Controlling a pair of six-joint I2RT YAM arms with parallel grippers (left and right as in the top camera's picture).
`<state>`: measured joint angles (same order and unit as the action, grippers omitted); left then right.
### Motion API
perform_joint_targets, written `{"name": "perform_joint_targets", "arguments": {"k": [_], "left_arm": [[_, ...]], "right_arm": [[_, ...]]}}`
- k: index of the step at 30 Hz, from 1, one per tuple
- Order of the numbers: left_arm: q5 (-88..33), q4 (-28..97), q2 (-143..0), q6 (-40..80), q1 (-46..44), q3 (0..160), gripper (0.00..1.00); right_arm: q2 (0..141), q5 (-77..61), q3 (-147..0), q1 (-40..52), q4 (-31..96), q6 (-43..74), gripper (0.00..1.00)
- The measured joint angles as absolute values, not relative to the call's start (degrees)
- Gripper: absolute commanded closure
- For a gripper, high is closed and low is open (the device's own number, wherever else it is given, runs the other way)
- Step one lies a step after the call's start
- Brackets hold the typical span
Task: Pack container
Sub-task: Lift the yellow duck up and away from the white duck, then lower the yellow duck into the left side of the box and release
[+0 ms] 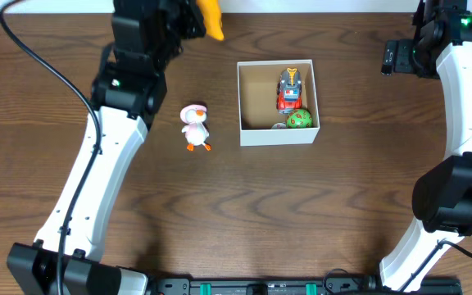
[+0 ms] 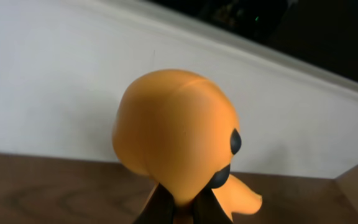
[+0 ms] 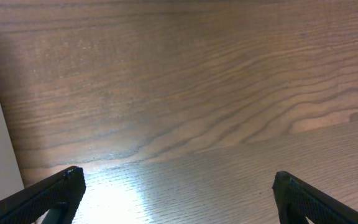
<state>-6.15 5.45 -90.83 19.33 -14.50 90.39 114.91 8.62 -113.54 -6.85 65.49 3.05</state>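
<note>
**Item 1. Container:** a small square white box with low walls and a brown cardboard floor (image 1: 279,135). It rests on the dark wooden table (image 1: 244,221), just right of centre in the overhead view.
- Contents: a red and blue toy vehicle (image 1: 289,88) along the 3 o'clock wall, and a green ball-shaped toy (image 1: 299,120) in the 5 o'clock corner.
- The 9 o'clock half of the floor is bare.

**Item 2. Left claw** (image 2: 178,211): pinched narrow on the underside of a rounded orange rubbery figure with black markings (image 2: 179,143). It appears raised off the wood near the far edge of the table.

**Item 3. Right claw** (image 3: 178,190): spread wide and holding nothing, over bare wood. It sits at 2 o'clock of the box, well apart from it.

**Item 4. White duck figure with pink cap and orange feet** (image 1: 194,127): lies on the table at 9 o'clock of the box, near it but not touching.

**Relation:** the box lies at 4 o'clock from the left claw, near but apart. Its 11 o'clock corner is the closest part.

**Step in hand (judged):** carrying the orange figure to the box.

**Handling notes:**
- Travel toward 4 o'clock with the figure high enough to clear the near wall.
- Aim for the bare 9 o'clock half of the floor, away from the vehicle.
- Lower until the base is close to the cardboard before releasing.
- Move slowly. The grip is low on a bulbous, top-heavy body, so the figure may swing or topple on release.
</note>
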Motion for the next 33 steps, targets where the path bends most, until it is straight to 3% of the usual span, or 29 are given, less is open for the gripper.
{"name": "perform_joint_targets", "arguments": {"k": [11, 22, 33], "left_arm": [[-6.00, 20.99, -100.16, 14.63, -14.72, 111.28, 0.94], [-3.90, 40.97, -109.86, 10.72, -18.59, 112.38, 0.94], [-2.96, 43.51, -113.21, 6.63, -23.51, 112.40, 0.94]], "right_arm": [[114.91, 8.62, -113.54, -6.85, 65.49, 3.05, 0.01], [114.91, 8.62, -113.54, -6.85, 65.49, 3.05, 0.01], [114.91, 8.62, -113.54, -6.85, 65.49, 3.05, 0.01]]}}
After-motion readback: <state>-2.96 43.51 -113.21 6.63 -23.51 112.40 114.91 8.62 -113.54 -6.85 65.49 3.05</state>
